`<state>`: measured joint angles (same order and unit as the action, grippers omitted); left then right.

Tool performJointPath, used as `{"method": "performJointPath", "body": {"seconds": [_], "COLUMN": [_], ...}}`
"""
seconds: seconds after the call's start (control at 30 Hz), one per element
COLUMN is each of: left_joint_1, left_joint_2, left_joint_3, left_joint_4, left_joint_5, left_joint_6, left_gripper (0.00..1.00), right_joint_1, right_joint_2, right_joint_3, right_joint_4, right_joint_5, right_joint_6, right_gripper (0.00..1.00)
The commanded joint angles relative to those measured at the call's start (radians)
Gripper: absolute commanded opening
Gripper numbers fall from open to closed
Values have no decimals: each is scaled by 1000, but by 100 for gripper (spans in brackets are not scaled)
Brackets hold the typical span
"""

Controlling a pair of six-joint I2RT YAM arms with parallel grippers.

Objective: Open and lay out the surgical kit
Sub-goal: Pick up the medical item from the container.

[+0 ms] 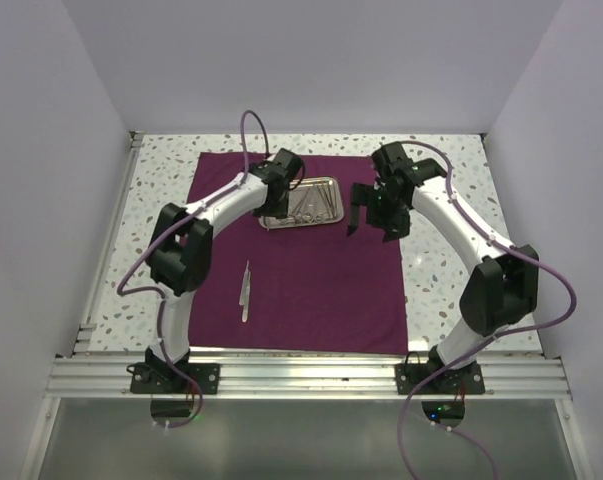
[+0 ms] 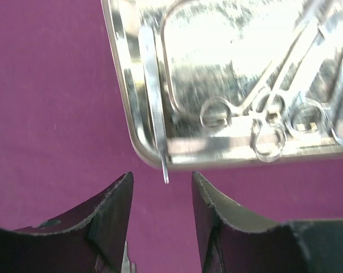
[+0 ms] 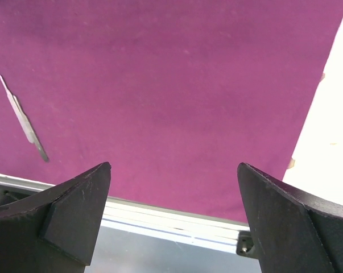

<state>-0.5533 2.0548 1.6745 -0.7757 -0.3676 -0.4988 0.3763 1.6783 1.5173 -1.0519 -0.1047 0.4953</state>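
Note:
The surgical kit's maroon cloth (image 1: 311, 290) lies spread flat on the table. Its steel tray (image 1: 316, 215) stands at the cloth's far middle with ring-handled instruments (image 2: 268, 114) inside. A thin flat instrument (image 2: 153, 91) lies along the tray's left rim, its tip poking over the near rim. My left gripper (image 1: 271, 212) (image 2: 161, 187) is open just short of that tip, with nothing between its fingers. Two slim instruments lie side by side on the cloth nearer the arms. My right gripper (image 1: 369, 228) (image 3: 172, 166) hangs wide open above the cloth, right of the tray.
The cloth rests on a speckled tabletop (image 1: 451, 200) (image 3: 330, 131) enclosed by white walls on three sides. An aluminium rail (image 1: 301, 375) (image 3: 177, 219) runs along the near edge by the arm bases.

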Motion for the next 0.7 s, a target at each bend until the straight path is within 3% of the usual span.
{"method": "performJointPath", "body": {"seconds": [0.0, 0.67], "left_joint_1": [35, 53], "left_joint_2": [54, 143], "left_joint_3": [94, 120], "left_joint_4": [-8, 36], "left_joint_5": [-21, 33], "left_joint_6": [45, 88], "left_gripper": [49, 42], "right_joint_1": [-4, -11], "right_joint_2": [-83, -60], "right_joint_3": [-38, -66], "right_joint_4": [-22, -23], "right_joint_5": [36, 66], "right_joint_6": [-17, -31], "right_gripper": [97, 97]}}
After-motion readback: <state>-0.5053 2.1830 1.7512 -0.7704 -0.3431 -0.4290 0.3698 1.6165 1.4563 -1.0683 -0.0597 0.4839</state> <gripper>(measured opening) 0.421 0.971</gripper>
